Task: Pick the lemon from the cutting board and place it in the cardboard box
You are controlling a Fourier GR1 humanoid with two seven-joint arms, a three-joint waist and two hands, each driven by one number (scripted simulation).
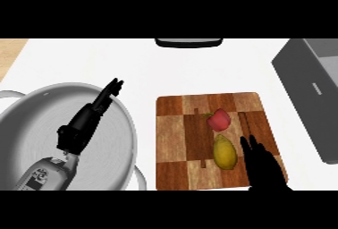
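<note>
Lemon lying on the cutting board below a red fruit, my right hand just beside it, fingers straight, holding nothing, my left hand open over a grey bowl.

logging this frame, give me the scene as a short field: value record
target: yellow oval lemon lying on the brown checkered wooden cutting board
neighbour: red fruit just above the lemon
right hand: black right hand over the board beside the lemon, fingers straight
left hand: black left hand open over the large grey metal pan
container: grey box at right edge
</note>
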